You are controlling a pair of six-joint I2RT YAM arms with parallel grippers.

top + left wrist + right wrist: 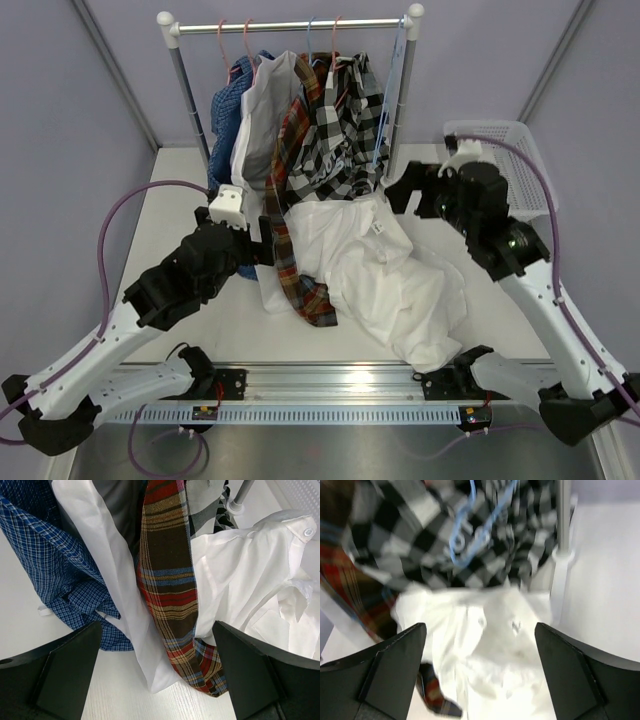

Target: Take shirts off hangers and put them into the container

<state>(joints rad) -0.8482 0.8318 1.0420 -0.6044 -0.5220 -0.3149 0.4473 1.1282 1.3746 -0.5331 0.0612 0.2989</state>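
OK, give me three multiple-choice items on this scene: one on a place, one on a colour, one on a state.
1. Where is the loose white shirt?
A in the basket
B on the table
C on the rail

2. In the top view, the leftmost shirt on the rail is:
A red plaid
B blue check
C plain white

3. The right gripper is:
A open
B shut on the white shirt
C shut on the rail

Key:
1 B: it lies crumpled on the table, outside the basket.
2 B: blue check shows at the rail's left end.
3 A: its fingers stand wide apart, gripping nothing.
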